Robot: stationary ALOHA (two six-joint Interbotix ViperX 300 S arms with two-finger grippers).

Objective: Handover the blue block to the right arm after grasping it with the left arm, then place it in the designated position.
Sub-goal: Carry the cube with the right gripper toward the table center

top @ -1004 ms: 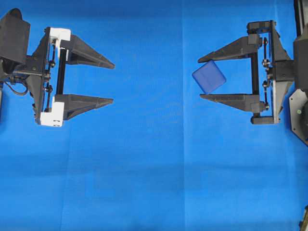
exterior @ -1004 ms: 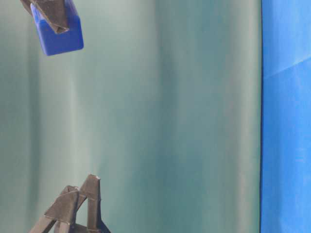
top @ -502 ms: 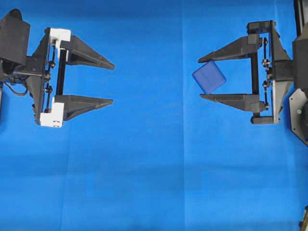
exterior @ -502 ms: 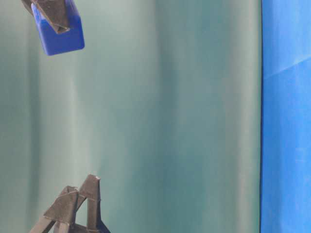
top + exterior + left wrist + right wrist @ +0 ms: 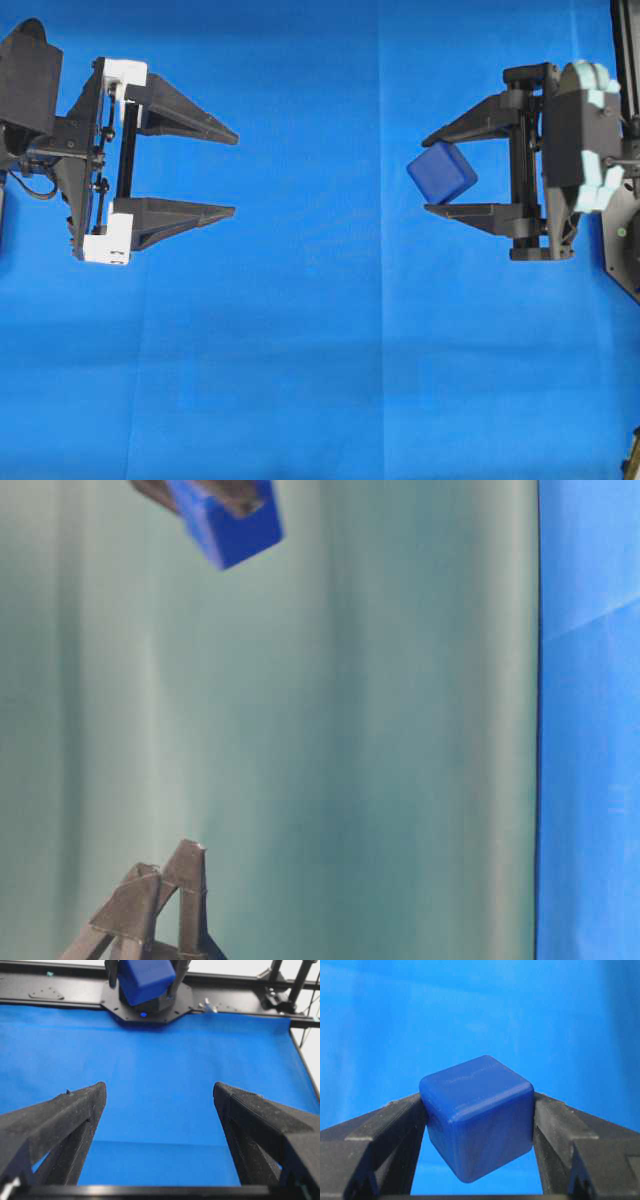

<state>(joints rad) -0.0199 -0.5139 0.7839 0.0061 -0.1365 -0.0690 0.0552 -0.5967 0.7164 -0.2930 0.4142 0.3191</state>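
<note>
With the handover apparently done, the right arm's gripper (image 5: 436, 168) is clamping the blue block (image 5: 442, 172) at the overhead frame's right while the left arm's gripper (image 5: 234, 172) is idling wide open at left, so lowering it onto the designated spot likely comes next.

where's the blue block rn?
Overhead view, right side: the blue block is clamped between the right gripper fingertips, off the blue cloth, facing the open left gripper.

Left arm (image 5: 60, 150): black, 2 pointed fingers on white blocks. Right arm (image 5: 575, 150): black, pale grey-green wrist casing.
</note>
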